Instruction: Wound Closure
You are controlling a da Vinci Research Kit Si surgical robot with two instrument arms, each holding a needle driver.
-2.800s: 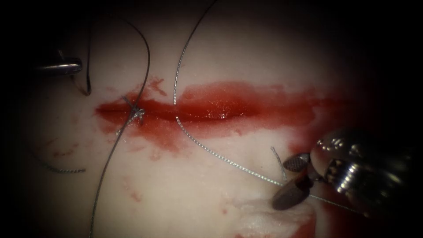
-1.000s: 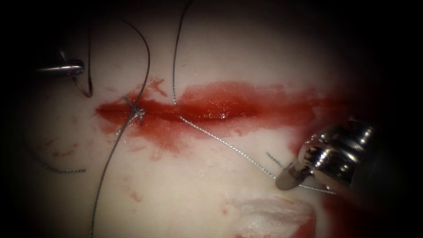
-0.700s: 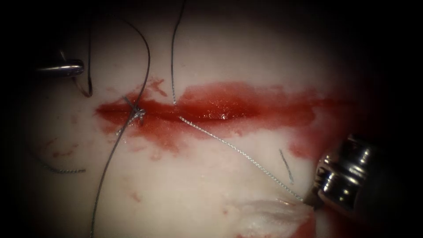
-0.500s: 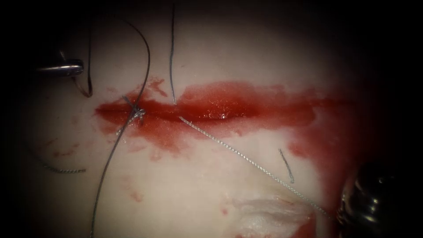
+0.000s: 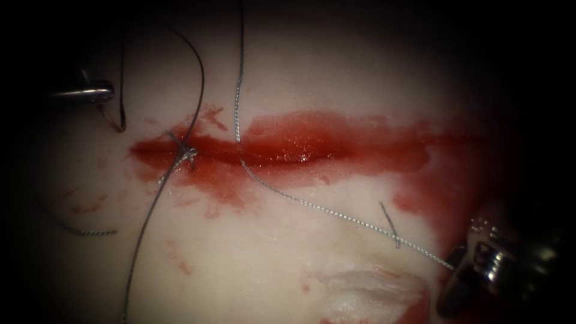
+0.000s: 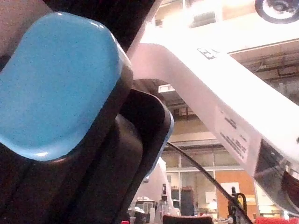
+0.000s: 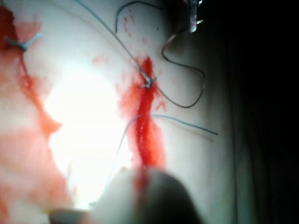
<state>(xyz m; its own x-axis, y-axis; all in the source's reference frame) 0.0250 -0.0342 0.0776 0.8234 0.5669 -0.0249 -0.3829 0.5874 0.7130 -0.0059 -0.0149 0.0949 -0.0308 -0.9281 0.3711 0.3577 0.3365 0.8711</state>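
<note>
Steel right hand (image 5: 454,277) on thread (image 5: 336,213)

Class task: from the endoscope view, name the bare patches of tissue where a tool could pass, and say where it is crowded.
Bare tissue lies below the cut, between the long dark thread and the braided thread; another patch lies above the red fluid. Crowded: the knot, the left tool with the needle, and the right tool open at the braided thread.
</note>
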